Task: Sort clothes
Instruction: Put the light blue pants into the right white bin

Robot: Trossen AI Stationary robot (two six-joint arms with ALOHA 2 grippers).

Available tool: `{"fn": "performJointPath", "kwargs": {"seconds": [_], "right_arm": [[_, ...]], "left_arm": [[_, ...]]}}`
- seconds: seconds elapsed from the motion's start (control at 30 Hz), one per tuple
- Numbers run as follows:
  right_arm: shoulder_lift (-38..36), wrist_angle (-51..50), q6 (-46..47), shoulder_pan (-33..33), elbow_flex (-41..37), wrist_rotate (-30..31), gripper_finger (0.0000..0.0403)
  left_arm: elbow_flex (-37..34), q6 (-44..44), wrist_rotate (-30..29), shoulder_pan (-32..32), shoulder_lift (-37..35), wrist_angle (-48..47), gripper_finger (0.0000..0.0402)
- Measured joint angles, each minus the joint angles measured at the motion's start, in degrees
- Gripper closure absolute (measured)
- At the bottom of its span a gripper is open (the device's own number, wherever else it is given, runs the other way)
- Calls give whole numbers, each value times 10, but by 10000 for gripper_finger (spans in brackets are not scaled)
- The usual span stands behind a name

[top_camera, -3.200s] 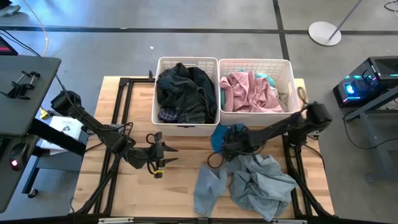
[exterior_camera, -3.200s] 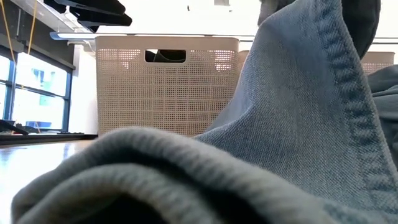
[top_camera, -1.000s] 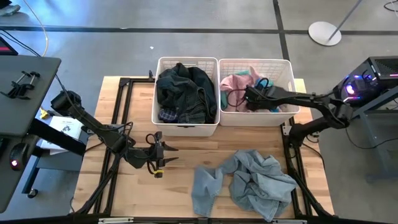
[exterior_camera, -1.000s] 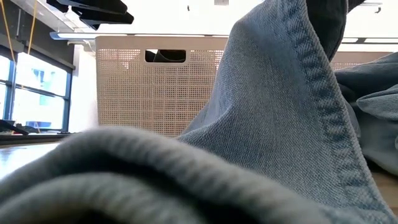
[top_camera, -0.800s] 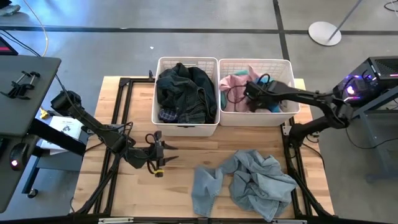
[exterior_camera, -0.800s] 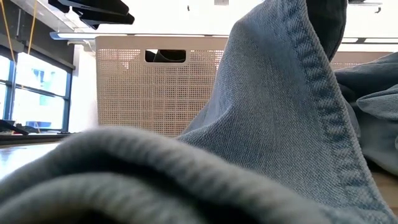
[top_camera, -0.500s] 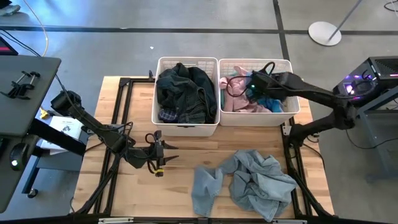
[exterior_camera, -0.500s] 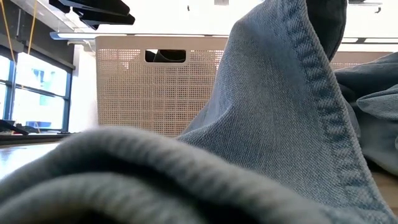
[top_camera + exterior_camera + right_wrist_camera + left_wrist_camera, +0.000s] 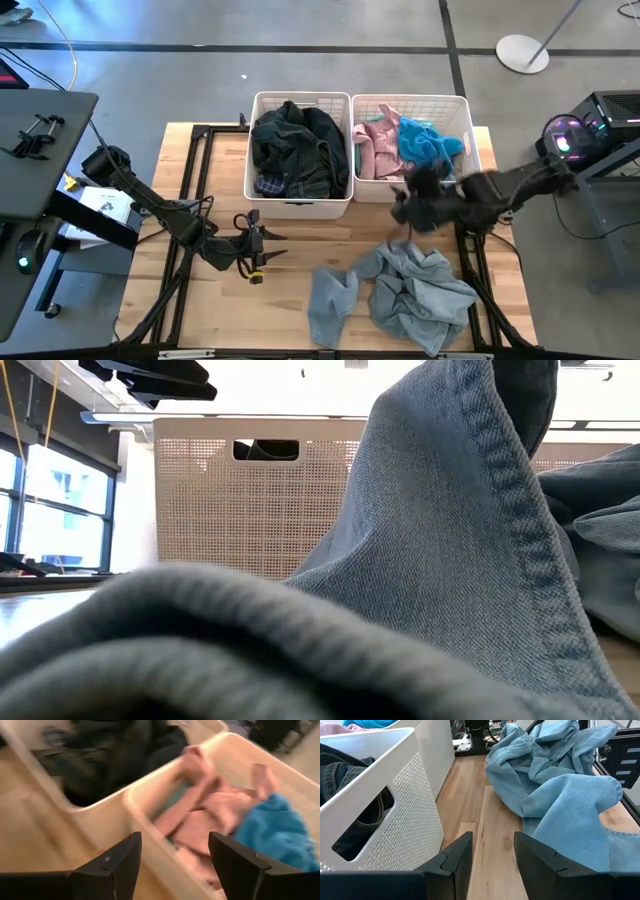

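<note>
Two white baskets stand side by side at the far edge of the desk [image 9: 290,250]. The left basket [image 9: 264,192] holds dark clothes [image 9: 297,148]: black and dark denim pieces heaped to the rim, with a bit of navy plaid [image 9: 270,185] at its near corner. The right basket [image 9: 418,188] holds a pink garment [image 9: 375,145] on its left side and a teal garment [image 9: 430,143] lying on top toward the right, just beside the pink one. On the desk in front of the right basket lies a crumpled pale blue denim garment [image 9: 400,295], well apart from both baskets; in the low view its folds [image 9: 440,560] fill most of the picture and hide all but a part of a basket wall [image 9: 250,500] behind. The right tool [image 9: 412,208] is above the desk just in front of the right basket, between it and the denim; in the right wrist view its fingers [image 9: 107,865] are spread and hold nothing, with the pink and teal pieces in the basket ahead. The left tool [image 9: 262,250] hangs high over the desk in front of the left basket, fingers [image 9: 454,860] spread and empty, pointed toward the denim. A black frame [image 9: 190,200] runs along the desk edges.
</note>
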Motion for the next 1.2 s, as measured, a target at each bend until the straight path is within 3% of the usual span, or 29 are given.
{"fn": "performJointPath", "kwargs": {"seconds": [0.2,0.37,0.63,0.87,1.03,1.2], "right_arm": [[0,49,45,129,-62,15,181],[0,122,43,181,-139,-61,181],[0,193,176,172,-206,-361,168],[-1,209,275,172,-256,-495,106],[27,301,332,185,-334,-509,96],[121,466,330,198,-410,-489,96]], "left_arm": [[0,0,0,0,0,0,266],[0,0,0,0,0,1,266],[0,1,-1,0,0,2,266],[0,1,-13,0,0,4,266],[0,1,-13,0,0,4,266],[0,1,-13,0,0,4,266]]}}
